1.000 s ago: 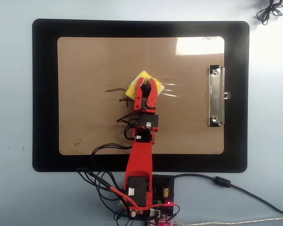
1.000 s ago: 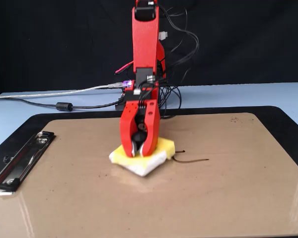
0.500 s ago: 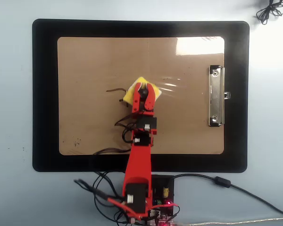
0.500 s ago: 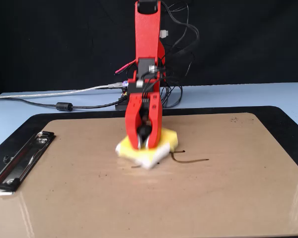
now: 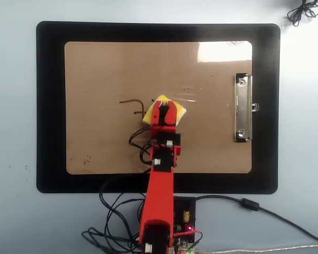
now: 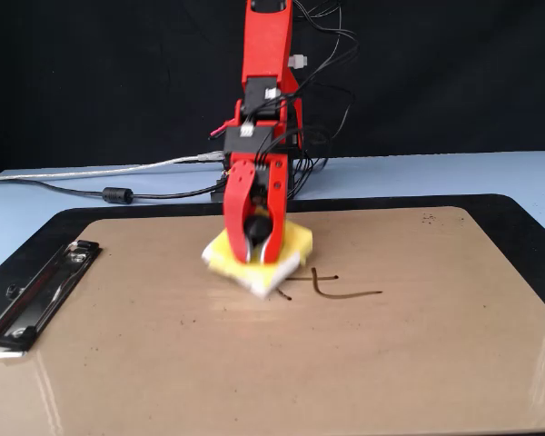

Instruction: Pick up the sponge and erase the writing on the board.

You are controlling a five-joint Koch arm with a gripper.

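My red tool (image 6: 256,257) is clenched on the small yellow foam sponge (image 6: 293,242), pressing it flat to the tan-brown clipboard board (image 5: 95,69) just beside the remaining dark brown marker writing (image 5: 131,101). The risks: the soft foam could twist out of my grip under drag, the unsecured board could slide on the black mat (image 5: 50,106), or I could smear the strokes rather than lift them.

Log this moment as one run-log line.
phase: erasing | gripper: shut on sponge | sponge: pressed on board | writing: partly left, beside sponge | clip: untouched
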